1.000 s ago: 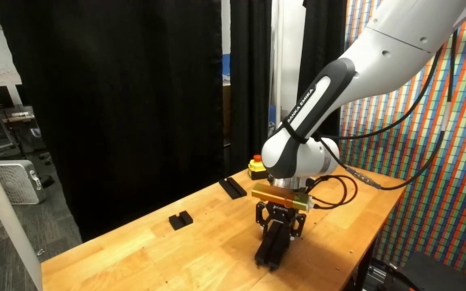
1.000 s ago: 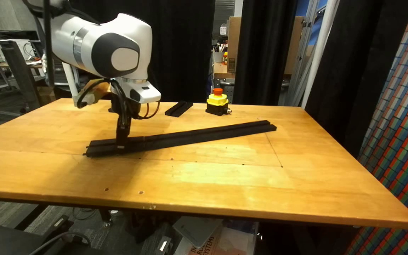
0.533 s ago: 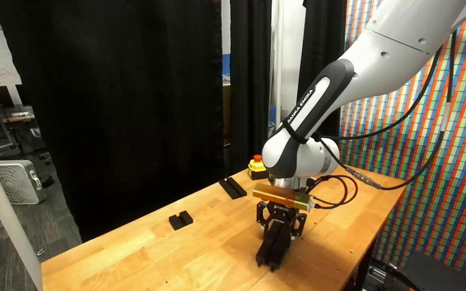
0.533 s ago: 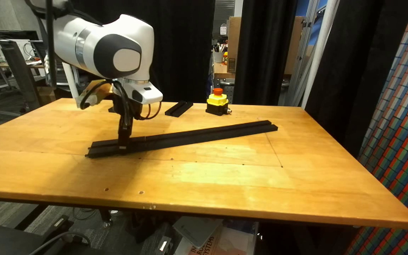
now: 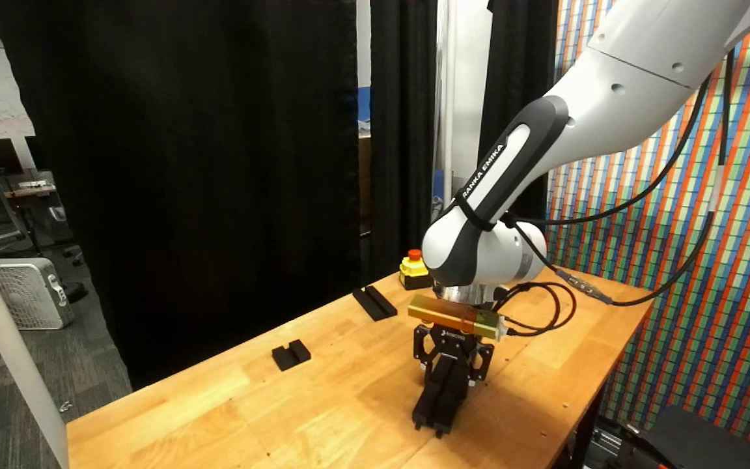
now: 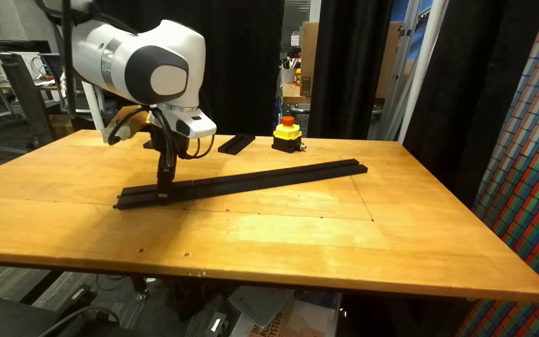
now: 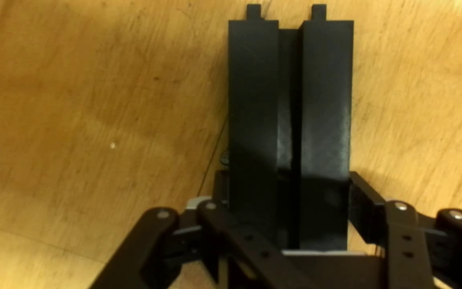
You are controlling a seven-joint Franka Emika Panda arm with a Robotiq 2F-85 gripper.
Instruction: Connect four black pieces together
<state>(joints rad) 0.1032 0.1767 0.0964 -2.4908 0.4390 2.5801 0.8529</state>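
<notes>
A long grooved black strip [image 6: 274, 179] lies slantwise across the table in an exterior view, looking like black pieces lined up end to end. Its end piece [image 7: 327, 96] has two small pegs sticking out of its free end in the wrist view. My gripper [image 7: 289, 194] is shut on that end piece, with a finger against each long side. From an exterior view, the gripper [image 6: 163, 192] comes straight down onto the piece. A faint seam shows just beyond the fingers; whether any gap is left there I cannot tell. Other joints along the strip do not stand out.
A grooved black slab [image 5: 375, 303] and a stubby black block [image 5: 291, 355] lie near the table's curtain-side edge. A yellow emergency stop [image 6: 287, 133] with a red button stands by the slab. Black curtains [image 5: 186, 195] hang close behind the table [image 6: 297, 248].
In an exterior view the gripper and held piece have shifted slightly right, along the strip's length. The strip's far end has crept the same way by a little. The grip is unchanged.
</notes>
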